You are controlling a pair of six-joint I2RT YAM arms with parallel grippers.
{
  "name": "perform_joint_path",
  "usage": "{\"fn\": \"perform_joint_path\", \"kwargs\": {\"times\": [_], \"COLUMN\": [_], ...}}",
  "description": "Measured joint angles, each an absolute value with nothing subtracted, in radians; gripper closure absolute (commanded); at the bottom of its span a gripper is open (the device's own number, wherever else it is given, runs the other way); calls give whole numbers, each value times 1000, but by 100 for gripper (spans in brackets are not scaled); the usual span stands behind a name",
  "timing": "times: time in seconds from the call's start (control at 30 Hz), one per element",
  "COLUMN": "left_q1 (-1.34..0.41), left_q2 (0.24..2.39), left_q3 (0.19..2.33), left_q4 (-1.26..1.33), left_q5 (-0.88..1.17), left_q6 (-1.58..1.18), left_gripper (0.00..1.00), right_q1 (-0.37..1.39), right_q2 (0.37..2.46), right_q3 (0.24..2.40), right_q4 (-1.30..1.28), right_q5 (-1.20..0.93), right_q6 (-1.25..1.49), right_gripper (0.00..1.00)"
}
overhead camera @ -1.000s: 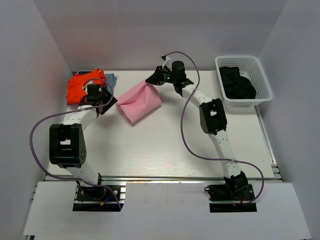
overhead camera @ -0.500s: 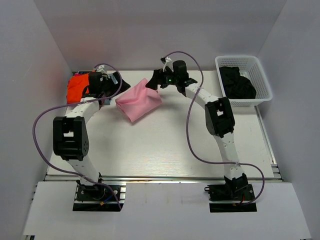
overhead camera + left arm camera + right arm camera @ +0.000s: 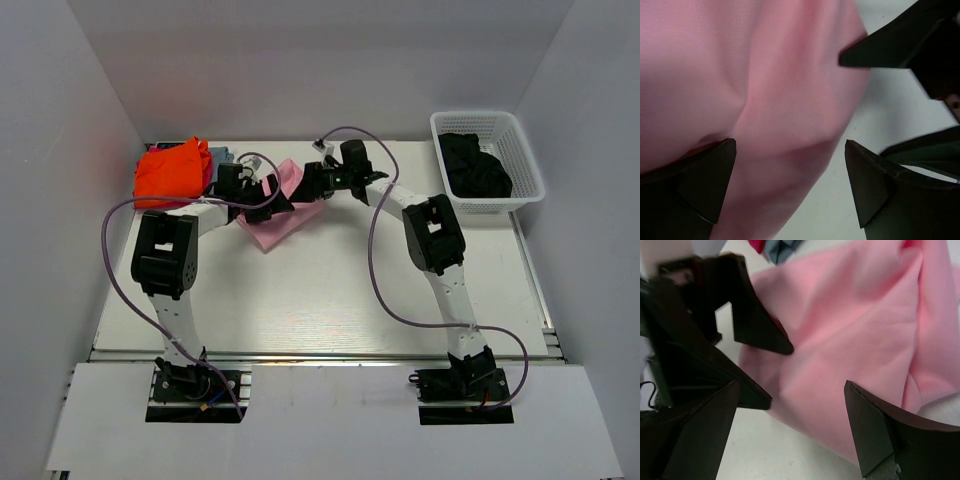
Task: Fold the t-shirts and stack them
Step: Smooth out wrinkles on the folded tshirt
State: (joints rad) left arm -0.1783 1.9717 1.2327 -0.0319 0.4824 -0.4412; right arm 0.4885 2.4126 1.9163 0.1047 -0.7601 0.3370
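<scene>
Seen from above, two robot arms reach inward across a white table (image 3: 300,300). They meet over a folded light pink t-shirt (image 3: 268,232), which lies left of centre toward the far edge. The left gripper (image 3: 263,190) and the right gripper (image 3: 312,183) hover very near each other above the shirt's far part, tips almost facing. Both are spread wide and neither has hold of anything; each wrist view shows loose pink cloth between its black fingers. In the far left corner sits a bright orange t-shirt (image 3: 168,172), with a grey-blue t-shirt (image 3: 222,155) peeking out beside it. A white basket (image 3: 480,116) at the far right holds a crumpled black t-shirt (image 3: 475,165).

The step in hand looks like gripping the pink bundle to carry it onto the orange pile. To do it well, each gripper should come down on its own side and pinch through every layer. The arms should then lift together and level so the fold does not open. The fingers are crowded, so the two need room to avoid clashing.
</scene>
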Motion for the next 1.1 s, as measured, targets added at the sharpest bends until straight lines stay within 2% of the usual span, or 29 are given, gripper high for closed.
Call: {"fn": "perform_joint_path", "kwargs": {"times": [0.17, 0.3, 0.5, 0.67, 0.77, 0.93, 1.1], "left_q1": [-167, -168, -209, -283, -315, -315, -297], "left_q2": [1971, 1937, 1799, 1620, 1491, 1342, 1449], "left_q3": [1195, 1126, 967, 806, 749, 765, 909], "left_q4": [2, 56, 51, 18, -23, -33, -68], "left_q5": [476, 503, 542, 595, 579, 400, 239], "left_q6": [-435, -411, -358, -334, -334, -342, -337], "left_gripper": [0, 0, 0, 0, 0, 0, 10], "right_q1": [482, 469, 469, 488, 500, 503, 492], "right_q2": [2464, 2428, 2168, 1926, 1807, 1674, 1652], "right_q3": [1803, 1655, 1206, 926, 892, 936, 1008], "right_q4": [196, 373, 493, 370, 202, 72, 40], "right_q5": [-813, -854, -859, -860, -829, -782, -636], "right_q6": [456, 546, 577, 500, 386, 250, 201], "right_gripper": [10, 10, 10, 10, 10, 10, 10]}}
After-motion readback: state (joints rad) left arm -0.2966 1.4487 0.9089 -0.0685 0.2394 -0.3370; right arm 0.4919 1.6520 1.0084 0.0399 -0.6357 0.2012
